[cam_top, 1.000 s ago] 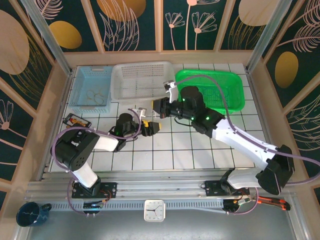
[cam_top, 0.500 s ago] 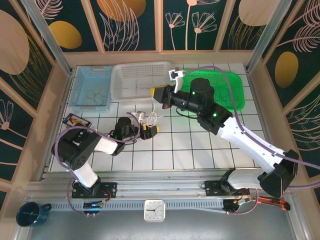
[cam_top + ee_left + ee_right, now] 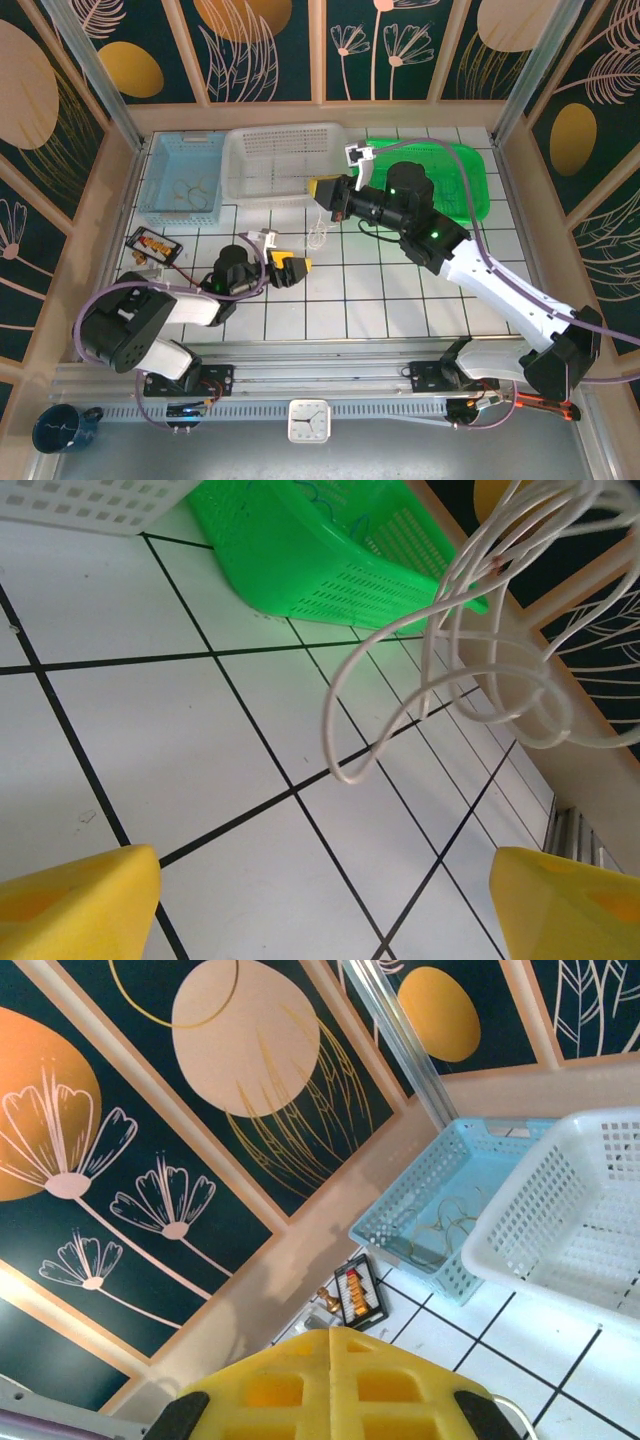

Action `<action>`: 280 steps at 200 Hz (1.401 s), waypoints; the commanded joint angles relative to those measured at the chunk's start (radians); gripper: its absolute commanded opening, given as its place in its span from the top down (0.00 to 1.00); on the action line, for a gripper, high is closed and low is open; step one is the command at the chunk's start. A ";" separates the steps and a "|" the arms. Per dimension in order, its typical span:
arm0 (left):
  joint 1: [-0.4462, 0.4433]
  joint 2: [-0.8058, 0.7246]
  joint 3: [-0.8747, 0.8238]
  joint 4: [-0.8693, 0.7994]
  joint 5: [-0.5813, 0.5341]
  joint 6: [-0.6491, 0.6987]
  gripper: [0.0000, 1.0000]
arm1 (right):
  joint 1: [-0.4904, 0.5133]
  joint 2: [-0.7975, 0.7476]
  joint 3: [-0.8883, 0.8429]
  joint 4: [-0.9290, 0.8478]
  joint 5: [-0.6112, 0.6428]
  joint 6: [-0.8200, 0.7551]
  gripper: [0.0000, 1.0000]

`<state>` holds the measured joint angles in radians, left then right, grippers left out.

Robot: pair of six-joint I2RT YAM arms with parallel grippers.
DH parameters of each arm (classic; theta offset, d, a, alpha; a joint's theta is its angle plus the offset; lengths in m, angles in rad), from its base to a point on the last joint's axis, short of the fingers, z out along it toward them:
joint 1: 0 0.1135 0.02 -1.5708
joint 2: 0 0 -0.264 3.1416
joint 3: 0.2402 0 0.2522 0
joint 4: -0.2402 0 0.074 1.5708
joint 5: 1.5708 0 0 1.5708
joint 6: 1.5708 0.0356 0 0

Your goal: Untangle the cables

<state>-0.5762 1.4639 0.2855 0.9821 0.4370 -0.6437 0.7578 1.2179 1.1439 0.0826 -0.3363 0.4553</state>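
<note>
Far left of the table [image 3: 370, 300]: a small black tray [image 3: 155, 243] with red and yellow pieces, just beside the blue basket [image 3: 165, 165]. Thin pale loops [image 3: 190, 190] lie inside that basket. Possibly wire already sorted, but I can't confirm.

Left tool [image 3: 287, 265]: low over the tiles, yellow tips spread apart, nothing between them. Its wrist view agrees: the tips sit at the two bottom corners with bare tile in the gap.

White basket [image 3: 270, 160]: back of the table, centre-left.

Cables [image 3: 318, 232]: a small pale bundle hanging in the air under the right tool, off the tiles, just ahead of the left tool's tips and not touching them. From the left wrist, several loops cross one another and one free end curls downward. Reads as tangled.

Right tool [image 3: 322, 190]: raised in front of the white basket, yellow pads pressed together. By my reading it is clamped on the top of the bundle, though the pinch point itself is hidden.

Green basket [image 3: 470, 190]: back right, behind the right arm.

Progress, as a judgement: early to middle. The bundle is lifted but not parted. Remaining: the left tool takes a loop or the free end, the strands are drawn apart, and each is set down separately.
</note>
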 commanded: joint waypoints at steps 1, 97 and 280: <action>-0.005 -0.045 0.002 -0.010 0.009 0.018 0.15 | -0.008 -0.024 -0.020 0.028 0.013 0.010 1.00; -0.004 -0.045 0.125 -0.050 0.056 0.041 0.15 | -0.003 -0.019 -0.062 0.068 -0.013 0.048 1.00; -0.016 0.152 0.182 0.091 0.087 0.014 0.94 | -0.008 0.020 0.004 0.131 -0.051 0.081 1.00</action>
<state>-0.5896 1.5990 0.4549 1.0096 0.5182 -0.6300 0.7605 1.2232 1.0935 0.1394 -0.3477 0.5117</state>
